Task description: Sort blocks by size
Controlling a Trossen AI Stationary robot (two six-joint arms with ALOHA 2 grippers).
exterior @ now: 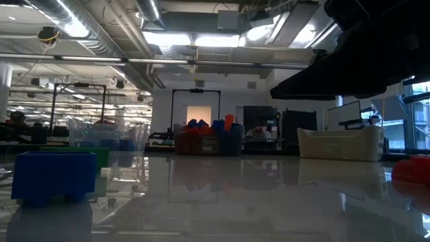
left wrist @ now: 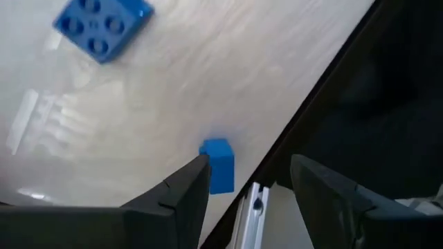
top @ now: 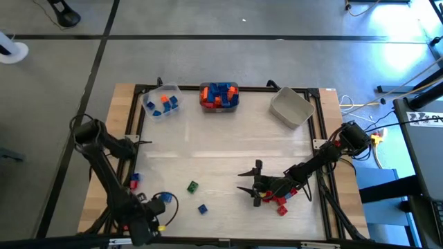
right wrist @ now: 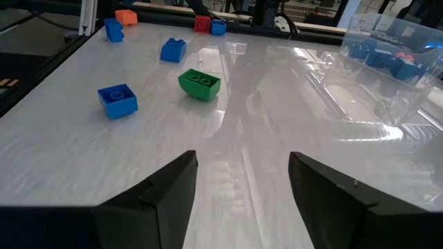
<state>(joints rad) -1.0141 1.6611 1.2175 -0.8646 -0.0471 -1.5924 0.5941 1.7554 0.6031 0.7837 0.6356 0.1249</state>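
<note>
The blocks lay in several places: a clear bin (top: 161,102) at the upper left of the high view held a few blue and orange ones, a middle bin (top: 219,95) at top centre was heaped with blue and orange bricks, and a grey bin (top: 291,107) at the upper right looked empty, probably kept for another size. Loose pieces remained low in that view: a green block (top: 192,186), a small blue block (top: 202,208), a red and blue pair (top: 133,181) by the left edge, and a red cluster (top: 278,200) beneath the right arm. The left gripper (left wrist: 249,187) hung low at the bottom left of the high view, its fingers parted with nothing between them; a small blue cube (left wrist: 218,164) sat just beside one fingertip near the table's dark edge rail, seemingly the piece it was lined up to take. A flat blue four-stud brick (left wrist: 102,24) lay farther off. The right gripper (right wrist: 242,183) rested low over the table with fingers spread and empty, pointing toward the green two-stud brick (right wrist: 199,84) and a blue one (right wrist: 118,101). The bricks were glossy moulded plastic with round studs; the tabletop was smooth, pale and reflective.
</note>
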